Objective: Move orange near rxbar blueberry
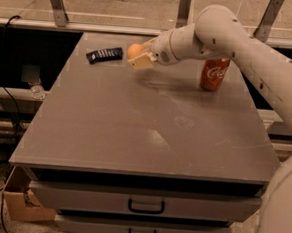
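Gripper (138, 57) clamping the orange (134, 49), hovering over the far end of the table (134, 138), just beside the rxbar blueberry (104, 54), red Coca-Cola can (214, 74) standing apart, partly under the arm.

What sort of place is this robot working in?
Likely a lab or office test space: a grey drawer cabinet as worktop, a metal-framed partition behind, the gripper holding the orange over its far end.
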Controlling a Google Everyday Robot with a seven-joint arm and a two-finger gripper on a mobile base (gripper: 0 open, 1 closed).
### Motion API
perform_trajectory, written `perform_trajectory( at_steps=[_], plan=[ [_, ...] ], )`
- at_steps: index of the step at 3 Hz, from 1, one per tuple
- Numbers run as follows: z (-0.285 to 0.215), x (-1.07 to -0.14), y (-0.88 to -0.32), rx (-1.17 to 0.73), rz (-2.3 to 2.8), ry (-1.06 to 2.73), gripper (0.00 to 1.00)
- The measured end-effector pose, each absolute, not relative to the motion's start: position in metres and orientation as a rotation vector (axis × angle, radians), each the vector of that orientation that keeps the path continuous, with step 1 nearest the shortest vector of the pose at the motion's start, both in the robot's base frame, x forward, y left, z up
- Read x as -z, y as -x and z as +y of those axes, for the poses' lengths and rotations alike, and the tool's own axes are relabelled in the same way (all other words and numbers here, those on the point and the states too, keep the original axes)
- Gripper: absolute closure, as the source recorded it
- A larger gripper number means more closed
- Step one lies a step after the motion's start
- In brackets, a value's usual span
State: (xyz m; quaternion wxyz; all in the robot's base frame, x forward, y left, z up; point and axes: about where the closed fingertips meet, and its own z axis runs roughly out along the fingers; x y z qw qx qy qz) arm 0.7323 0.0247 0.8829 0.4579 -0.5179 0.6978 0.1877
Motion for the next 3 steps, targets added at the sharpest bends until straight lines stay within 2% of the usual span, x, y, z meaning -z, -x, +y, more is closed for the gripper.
perform_trajectory(
  at_steps=[3],
  plan=[
    [0.059,-0.850,-0.790,-0.482,1.853,1.154,1.00]
  ],
)
